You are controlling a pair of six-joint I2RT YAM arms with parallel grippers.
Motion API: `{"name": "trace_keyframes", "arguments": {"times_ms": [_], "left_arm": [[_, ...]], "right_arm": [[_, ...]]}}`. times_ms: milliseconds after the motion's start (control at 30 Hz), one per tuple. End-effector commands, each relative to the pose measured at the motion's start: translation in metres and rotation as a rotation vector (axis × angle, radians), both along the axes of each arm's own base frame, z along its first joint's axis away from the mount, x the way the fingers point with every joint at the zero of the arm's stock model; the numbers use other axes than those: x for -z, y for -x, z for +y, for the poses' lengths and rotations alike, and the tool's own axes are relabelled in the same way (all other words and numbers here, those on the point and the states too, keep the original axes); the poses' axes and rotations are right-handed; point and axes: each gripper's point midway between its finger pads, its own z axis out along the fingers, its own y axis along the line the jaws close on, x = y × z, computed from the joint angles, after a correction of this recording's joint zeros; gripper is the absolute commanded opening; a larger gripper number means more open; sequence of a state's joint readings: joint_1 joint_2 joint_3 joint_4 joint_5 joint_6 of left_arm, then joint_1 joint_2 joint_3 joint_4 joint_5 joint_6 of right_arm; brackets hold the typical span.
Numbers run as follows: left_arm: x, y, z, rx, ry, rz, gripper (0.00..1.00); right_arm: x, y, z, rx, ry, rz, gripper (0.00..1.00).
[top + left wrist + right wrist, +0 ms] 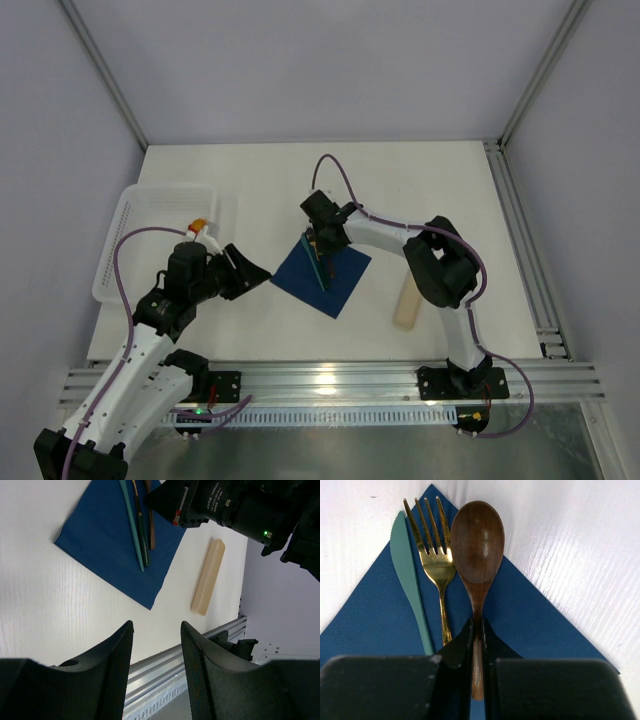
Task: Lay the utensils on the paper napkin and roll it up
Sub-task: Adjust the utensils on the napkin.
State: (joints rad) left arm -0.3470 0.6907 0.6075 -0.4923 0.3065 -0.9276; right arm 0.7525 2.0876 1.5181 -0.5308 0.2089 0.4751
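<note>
The navy paper napkin (338,288) (535,615) (110,545) lies flat as a diamond at the table's middle. Three utensils lie side by side on it: a teal knife (407,575) (132,525), a gold fork (436,560) and a brown wooden spoon (477,540) (151,525). My right gripper (477,625) (318,240) is over the napkin's far corner, shut on the spoon's handle. My left gripper (156,625) (255,272) hovers left of the napkin, open with nothing between its fingers.
A pale beige bar (408,305) (208,577) lies right of the napkin. A white basket (165,192) stands at the left edge, an orange and red thing inside it. A metal rail (330,380) runs along the table's near edge.
</note>
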Motion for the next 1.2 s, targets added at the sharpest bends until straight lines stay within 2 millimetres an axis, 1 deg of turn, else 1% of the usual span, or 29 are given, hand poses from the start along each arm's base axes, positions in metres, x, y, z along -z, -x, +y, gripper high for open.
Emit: {"name": "trace_keyframes", "arguments": {"times_ms": [0,367,400,567,1167], "left_arm": [[-0.011,0.002,-0.001,0.016,0.004,-0.031,0.45],[-0.01,0.002,-0.001,0.018,0.006,-0.026,0.45],[-0.01,0.002,-0.002,0.019,0.007,-0.026,0.45],[-0.009,0.002,-0.002,0.02,0.007,-0.024,0.45],[-0.01,0.003,-0.001,0.017,0.008,-0.03,0.45]], "right_arm": [[-0.023,0.001,0.009,0.023,-0.078,-0.029,0.04],[-0.029,0.01,0.002,0.056,-0.098,-0.024,0.03],[-0.033,0.01,0.003,0.059,-0.107,-0.03,0.04],[-0.032,0.012,0.001,0.063,-0.109,-0.032,0.03],[-0.029,0.018,0.01,0.068,-0.146,-0.004,0.04]]}}
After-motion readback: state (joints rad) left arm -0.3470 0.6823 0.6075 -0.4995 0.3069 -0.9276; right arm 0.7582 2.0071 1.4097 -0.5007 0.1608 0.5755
